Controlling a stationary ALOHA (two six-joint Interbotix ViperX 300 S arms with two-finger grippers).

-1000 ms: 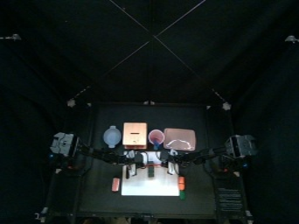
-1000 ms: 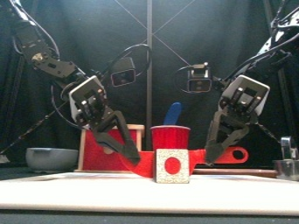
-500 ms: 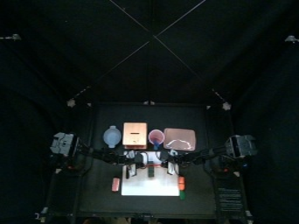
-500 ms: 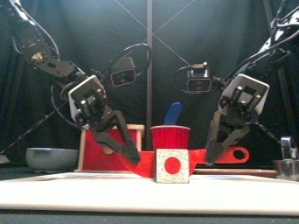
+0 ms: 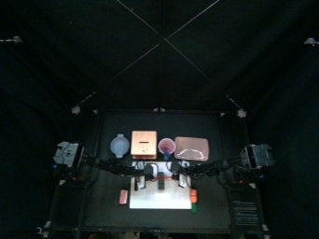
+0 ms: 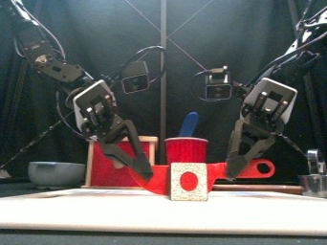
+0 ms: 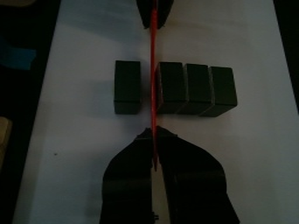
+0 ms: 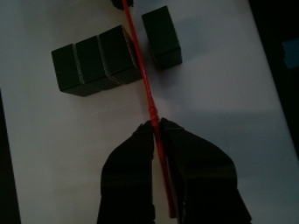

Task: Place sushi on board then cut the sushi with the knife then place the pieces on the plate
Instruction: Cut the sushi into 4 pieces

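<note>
Red knife [image 7: 153, 79] gripped at both ends, left jaws and right jaws tight on it, so we press blade level through sushi [image 7: 177, 87] on white board [image 7: 246, 52] by worktop's front edge.

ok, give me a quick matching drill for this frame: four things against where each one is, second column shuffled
Things:
1. red knife
2. blue knife
3. sushi roll
4. bowl

Places:
A. next to the wooden box
B. standing in the red cup
C. gripped by the left gripper and the right gripper
D. lying on the white board, one block apart from the other three

Pairs: 1-C, 2-B, 3-D, 4-A
</note>
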